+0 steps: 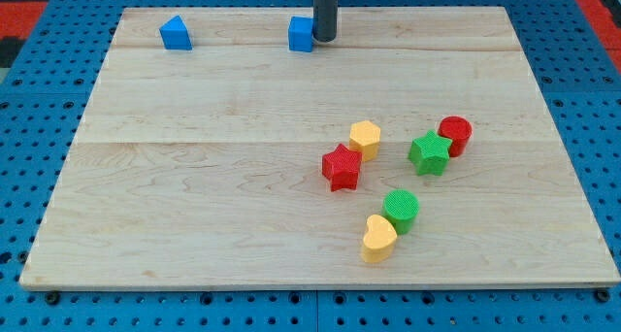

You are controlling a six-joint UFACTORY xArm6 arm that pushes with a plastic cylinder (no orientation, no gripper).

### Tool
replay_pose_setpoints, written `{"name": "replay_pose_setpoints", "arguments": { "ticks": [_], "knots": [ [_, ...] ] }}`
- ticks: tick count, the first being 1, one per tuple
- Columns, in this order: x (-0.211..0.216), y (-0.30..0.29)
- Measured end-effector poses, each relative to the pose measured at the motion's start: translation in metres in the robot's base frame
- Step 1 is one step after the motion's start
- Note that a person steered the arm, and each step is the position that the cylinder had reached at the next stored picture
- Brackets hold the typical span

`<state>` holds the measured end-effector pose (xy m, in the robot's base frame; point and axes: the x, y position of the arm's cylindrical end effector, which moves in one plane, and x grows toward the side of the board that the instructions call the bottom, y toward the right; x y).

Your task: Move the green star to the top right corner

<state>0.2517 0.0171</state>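
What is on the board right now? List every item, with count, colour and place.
green star: 1, green, right of centre, touching the red cylinder
red cylinder: 1, red, just right of the star
yellow hexagon: 1, yellow, centre
red star: 1, red, below-left of the hexagon
green cylinder: 1, green, lower centre
yellow heart: 1, yellow, against the green cylinder
blue blocks: 2, blue, top edge
wooden board: 1, pale wood
my tip: 1, dark, beside the right-hand blue block
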Motion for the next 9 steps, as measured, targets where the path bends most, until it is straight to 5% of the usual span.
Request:
{"name": "replay_pose_setpoints", "arguments": {
  "ticks": [1,3,5,6,7,9],
  "knots": [
    [0.001,0.001],
    [0.075,0.150],
    [0.232,0.287],
    [0.272,0.213],
    [0.263,0.129],
    [0.180,0.081]
  ]
}}
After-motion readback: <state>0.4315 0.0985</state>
